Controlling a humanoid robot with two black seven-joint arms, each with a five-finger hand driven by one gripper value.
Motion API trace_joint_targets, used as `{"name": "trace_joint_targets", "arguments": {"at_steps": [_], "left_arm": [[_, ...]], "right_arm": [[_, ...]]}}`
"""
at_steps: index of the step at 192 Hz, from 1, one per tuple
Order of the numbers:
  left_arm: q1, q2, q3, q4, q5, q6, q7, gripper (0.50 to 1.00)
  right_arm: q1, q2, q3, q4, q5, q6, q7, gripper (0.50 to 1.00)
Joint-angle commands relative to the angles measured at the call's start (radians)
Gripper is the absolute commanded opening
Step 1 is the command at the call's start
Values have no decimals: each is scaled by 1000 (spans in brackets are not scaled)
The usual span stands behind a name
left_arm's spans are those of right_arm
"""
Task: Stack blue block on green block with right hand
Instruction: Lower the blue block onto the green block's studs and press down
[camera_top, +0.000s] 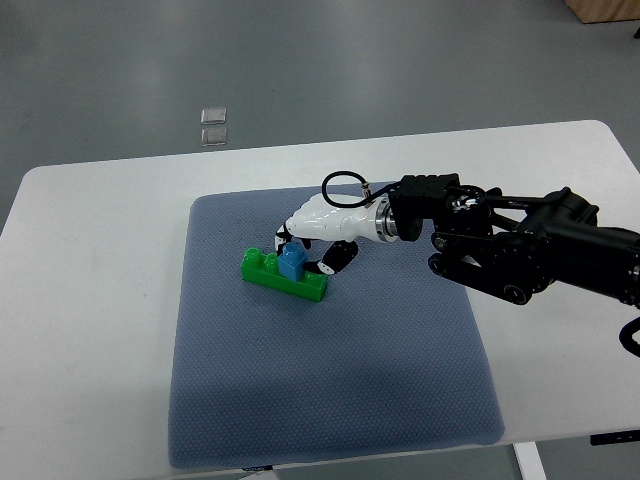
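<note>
right hand (318, 240) | fingers around blue block (292, 263) on green block (283, 274) | grip unclear

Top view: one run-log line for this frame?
right hand: at blue block, grip unclear | blue block: on green block | mat: under blocks | left arm: out of view
</note>
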Motion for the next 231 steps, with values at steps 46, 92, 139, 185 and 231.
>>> {"name": "trace_joint_targets", "arguments": {"at_steps": [46,92,139,185,231], "left_arm": [[0,0,0,0,0,0,-1,1000],[0,0,0,0,0,0,0,1000],[0,0,0,0,0,0,0,1000],[0,0,0,0,0,0,-1,1000],[0,0,0,0,0,0,0,1000]], "right_arm": [[-2,8,-3,0,-2,1,0,529],[-8,8,-3,0,-2,1,0,529],[-5,7,-2,0,-2,0,0,558],[-2,7,-2,0,3,-13,1,648],[1,4,2,0,14,-11,8,868]]}}
